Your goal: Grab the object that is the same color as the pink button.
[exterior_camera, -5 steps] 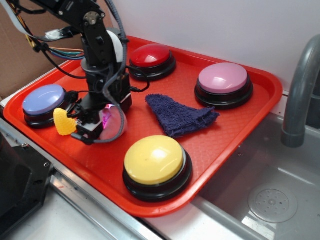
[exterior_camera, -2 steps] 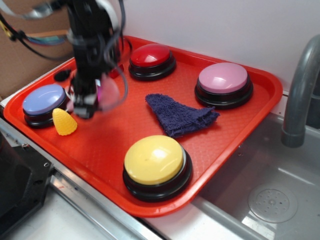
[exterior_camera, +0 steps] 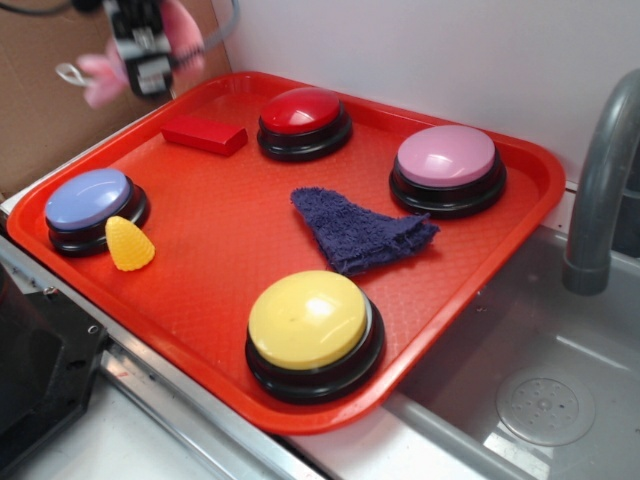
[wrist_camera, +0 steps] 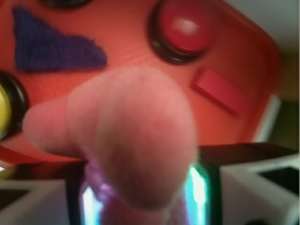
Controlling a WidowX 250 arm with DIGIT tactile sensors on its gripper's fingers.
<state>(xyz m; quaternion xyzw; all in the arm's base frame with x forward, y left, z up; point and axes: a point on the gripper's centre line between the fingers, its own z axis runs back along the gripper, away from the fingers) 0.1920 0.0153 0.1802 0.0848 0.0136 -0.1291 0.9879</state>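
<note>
Gripping the soft pink plush toy (exterior_camera: 100, 75), the gripper (exterior_camera: 140, 60) hangs high above the tray's (exterior_camera: 200, 300) far-left corner.
Rightward on the tray's textured plastic: lavender-blue button (exterior_camera: 88, 198), ridged yellow cone (exterior_camera: 128, 244), red block (exterior_camera: 204, 135), glossy-domed pink button (exterior_camera: 446, 156).

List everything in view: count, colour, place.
Plastic tray: 1, red, beside the sink.
Domed push buttons on black bases: 4; pale pink back right, red back centre, lavender-blue left, yellow front.
Terry cloth: 1, dark blue, tray centre.
Ridged cone: 1, yellow, by the lavender-blue button.
Rectangular block: 1, red, back left.
Metal sink: 1, grey, right; faucet over it.
Soft plush toy: 1, pink, lifted above the tray's back-left corner.
Hand: 1, black, shut on the toy.
</note>
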